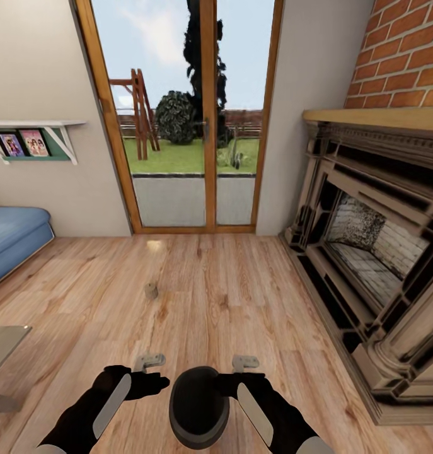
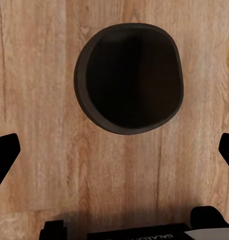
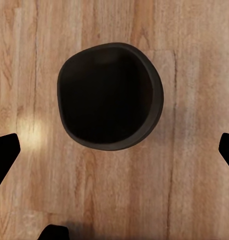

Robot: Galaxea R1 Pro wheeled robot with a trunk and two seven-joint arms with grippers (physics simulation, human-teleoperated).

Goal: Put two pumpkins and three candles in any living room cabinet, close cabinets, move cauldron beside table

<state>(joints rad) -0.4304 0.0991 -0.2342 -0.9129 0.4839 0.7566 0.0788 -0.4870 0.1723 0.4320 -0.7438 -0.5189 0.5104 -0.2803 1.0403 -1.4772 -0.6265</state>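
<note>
The dark round cauldron (image 1: 198, 407) stands on the wood floor between my two arms, close to my base. Both wrist views look straight down into its black mouth (image 2: 129, 77) (image 3: 109, 95). My left gripper (image 1: 150, 362) hangs to its left and my right gripper (image 1: 244, 363) to its right. Each gripper is open (image 2: 114, 155) (image 3: 114, 155), with fingers spread wide and nothing between them. One short pale candle (image 1: 151, 291) stands alone on the floor farther ahead, left of centre. The pumpkins and the cabinet are out of view.
A dark fireplace (image 1: 367, 252) under a brick wall runs along the right. A glass door (image 1: 184, 126) to the garden is straight ahead. A blue sofa (image 1: 14, 236) and a table corner (image 1: 2, 343) sit at the left. A wall shelf (image 1: 33, 142) hangs above.
</note>
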